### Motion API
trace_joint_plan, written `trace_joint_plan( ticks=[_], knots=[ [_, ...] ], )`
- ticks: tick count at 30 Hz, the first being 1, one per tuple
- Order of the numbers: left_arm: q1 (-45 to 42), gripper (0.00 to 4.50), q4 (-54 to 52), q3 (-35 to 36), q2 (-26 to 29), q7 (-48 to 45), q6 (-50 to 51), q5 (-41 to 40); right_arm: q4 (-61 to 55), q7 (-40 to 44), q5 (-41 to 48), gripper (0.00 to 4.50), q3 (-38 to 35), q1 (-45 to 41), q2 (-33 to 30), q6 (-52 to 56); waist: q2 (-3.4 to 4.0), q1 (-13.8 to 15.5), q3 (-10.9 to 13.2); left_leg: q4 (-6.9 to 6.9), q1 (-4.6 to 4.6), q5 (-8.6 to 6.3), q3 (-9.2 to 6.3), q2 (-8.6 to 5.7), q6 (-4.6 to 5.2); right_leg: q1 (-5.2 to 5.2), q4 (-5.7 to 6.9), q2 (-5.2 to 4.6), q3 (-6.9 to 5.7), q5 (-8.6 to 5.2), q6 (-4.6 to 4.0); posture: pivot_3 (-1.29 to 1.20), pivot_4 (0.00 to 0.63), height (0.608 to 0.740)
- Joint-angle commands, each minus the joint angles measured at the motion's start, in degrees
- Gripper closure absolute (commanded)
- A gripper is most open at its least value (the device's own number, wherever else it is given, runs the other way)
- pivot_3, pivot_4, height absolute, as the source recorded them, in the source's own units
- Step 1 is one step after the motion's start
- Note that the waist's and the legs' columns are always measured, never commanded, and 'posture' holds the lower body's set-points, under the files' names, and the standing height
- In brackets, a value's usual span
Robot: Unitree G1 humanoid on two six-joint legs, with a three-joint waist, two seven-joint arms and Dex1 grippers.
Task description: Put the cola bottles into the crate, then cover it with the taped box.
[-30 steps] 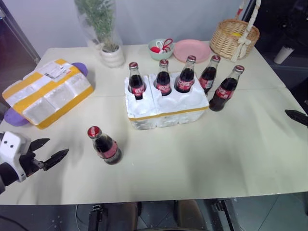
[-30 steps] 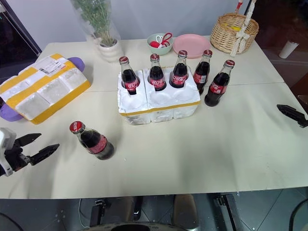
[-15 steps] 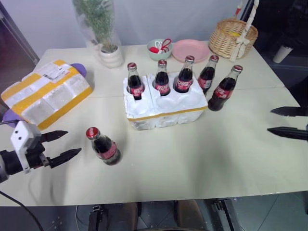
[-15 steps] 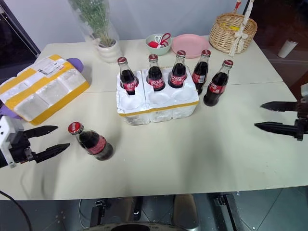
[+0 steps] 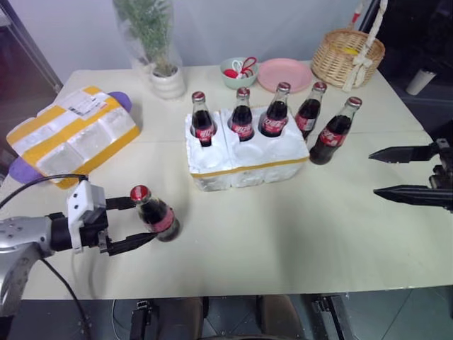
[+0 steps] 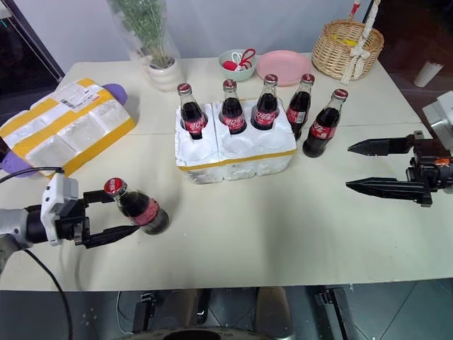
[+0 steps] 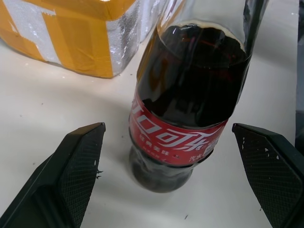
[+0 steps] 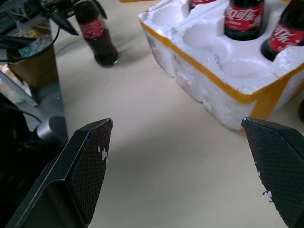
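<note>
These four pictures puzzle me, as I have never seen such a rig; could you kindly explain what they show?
A two-armed robot stands at a table. Two pictures come from cameras in its head, two from its wrists, looking along the black fingers. Three cola bottles sit in the foam crate, two stand beside it, and one stands alone. The left gripper is open around that lone bottle; nothing is held yet. The right gripper hovers open. The taped box lies aside, with a plant, bowl, plate and basket behind.

We note our left gripper (image 6: 113, 215) low at the near left, its two black fingers spread wide and pointing right. Our right gripper (image 6: 368, 166) hangs at the far right, fingers likewise parted, pointing left.
</note>
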Motion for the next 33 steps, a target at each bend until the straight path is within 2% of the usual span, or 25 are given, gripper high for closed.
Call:
trace_joint_plan(
  ticks=[1,12,15,17,20,24,28,30,33],
  knots=[
    [-0.8,0.01,-1.5,-0.5,-0.6,0.3,-1.0,-0.7,-1.1,-2.0,1.2,0.0,-1.4,-1.5,-0.5,0.8,0.0,0.2,0.0,0.01,0.0,0.0,0.0,0.0,0.0,0.01,0.0,0.0,0.0,0.0,-0.01,0.0,0.15,0.737],
    [-7.4,0.01,0.4,-8.4,-5.1,4.1,-2.7,2.6,-4.0,-7.0,4.8,0.0,-1.7,-3.5,0.9,4.9,-0.01,0.0,0.0,0.02,0.01,0.01,0.0,0.0,0.0,0.01,0.02,0.02,0.0,0.03,-0.02,0.0,0.15,0.737],
    [-7.7,0.87,1.0,-8.1,-4.8,3.2,-2.5,1.6,-4.7,-8.5,5.7,0.0,-2.1,-3.7,1.2,5.9,-0.01,0.1,0.0,0.01,0.03,0.01,0.0,0.01,0.0,0.01,0.03,0.03,0.0,0.03,-0.02,0.0,0.15,0.737],
    [-8.2,1.78,1.3,-7.8,-3.8,2.5,-1.8,1.0,-4.9,-9.5,6.1,0.0,-2.4,-3.9,1.6,6.3,-0.02,0.2,0.0,0.02,0.02,0.01,0.0,0.01,0.0,0.02,0.02,0.02,0.0,0.03,-0.02,0.0,0.15,0.737],
    [-10.0,1.79,2.3,-6.8,-1.2,0.8,0.5,-0.8,-5.2,-10.5,6.0,0.0,-2.4,-3.5,2.1,6.1,-0.07,0.2,0.0,0.02,0.01,0.01,0.0,0.01,0.0,0.02,0.01,0.02,0.0,0.03,-0.02,0.0,0.15,0.737],
    [-16.4,1.79,5.1,-5.0,2.0,-0.9,7.0,-6.1,-6.2,-12.1,6.2,0.0,-2.6,-3.0,3.1,6.1,-0.09,0.2,0.0,0.02,-0.02,0.01,-0.01,0.01,0.0,-0.01,0.04,0.05,-0.01,0.03,-0.02,0.0,0.15,0.737],
    [-27.8,1.79,9.9,-5.3,6.1,-5.5,14.9,-12.1,-8.4,-14.0,6.7,0.0,-3.3,-1.7,4.6,6.6,-0.22,0.2,0.1,0.05,-0.07,0.01,-0.03,0.01,0.0,-0.04,0.06,0.05,-0.02,0.03,-0.01,0.0,0.15,0.737],
    [-32.4,1.79,12.2,-6.3,6.9,-6.8,17.1,-13.0,-9.1,-14.7,6.8,0.0,-3.5,-1.2,5.1,6.7,-0.23,0.2,0.1,0.06,-0.11,0.01,-0.03,0.01,0.0,-0.09,0.06,0.06,-0.02,0.04,0.0,0.0,0.15,0.737],
    [-44.4,1.79,18.5,-9.3,6.1,-9.2,20.2,-13.6,-9.7,-16.1,6.7,0.0,-4.0,-0.1,5.8,6.6,-0.26,0.2,0.1,0.06,-0.12,0.02,-0.03,0.0,0.0,-0.1,0.08,0.07,-0.03,0.04,0.0,0.0,0.15,0.737]
  ],
)
